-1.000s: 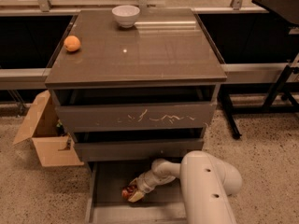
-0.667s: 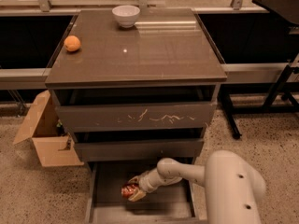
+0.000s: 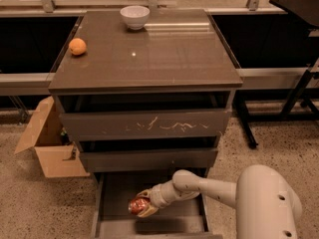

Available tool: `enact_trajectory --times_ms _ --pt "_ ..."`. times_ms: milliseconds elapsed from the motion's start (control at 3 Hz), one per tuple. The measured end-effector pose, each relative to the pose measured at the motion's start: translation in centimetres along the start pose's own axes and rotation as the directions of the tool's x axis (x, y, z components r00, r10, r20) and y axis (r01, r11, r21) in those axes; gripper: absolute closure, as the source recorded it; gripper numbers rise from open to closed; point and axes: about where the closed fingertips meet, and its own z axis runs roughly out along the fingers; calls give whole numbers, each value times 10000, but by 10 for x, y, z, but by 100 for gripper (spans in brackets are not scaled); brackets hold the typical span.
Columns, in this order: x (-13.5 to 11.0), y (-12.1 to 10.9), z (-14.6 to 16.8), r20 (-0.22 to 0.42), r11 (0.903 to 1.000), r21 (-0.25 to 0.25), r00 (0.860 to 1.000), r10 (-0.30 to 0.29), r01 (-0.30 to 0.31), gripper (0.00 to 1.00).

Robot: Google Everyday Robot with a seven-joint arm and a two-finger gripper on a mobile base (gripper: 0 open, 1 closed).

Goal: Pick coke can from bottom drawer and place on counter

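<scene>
The coke can (image 3: 136, 204) is a small red can held in my gripper (image 3: 140, 206), which is shut on it just above the floor of the open bottom drawer (image 3: 114, 190). My white arm (image 3: 214, 188) reaches in from the lower right, over the drawer's right side. The counter (image 3: 149, 54) is the glossy grey-brown top of the cabinet, well above the gripper.
A white bowl (image 3: 134, 16) stands at the counter's back edge and an orange (image 3: 77, 46) at its left edge. The plain middle drawer (image 3: 147, 125) hangs over the bottom drawer. An open cardboard box (image 3: 47, 146) sits on the floor to the left.
My arm has pulled back to the right, and the gripper with the can has risen slightly off the drawer floor.
</scene>
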Motion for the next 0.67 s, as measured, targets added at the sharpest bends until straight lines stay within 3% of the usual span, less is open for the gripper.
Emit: enact_trajectory --times_ms 333,667 --pt "-4 1 -1 -24 10000 -5 10000 -92 92 100" --pt "-41 11 -18 -193 9946 -11 9944 -1040 1040 100"
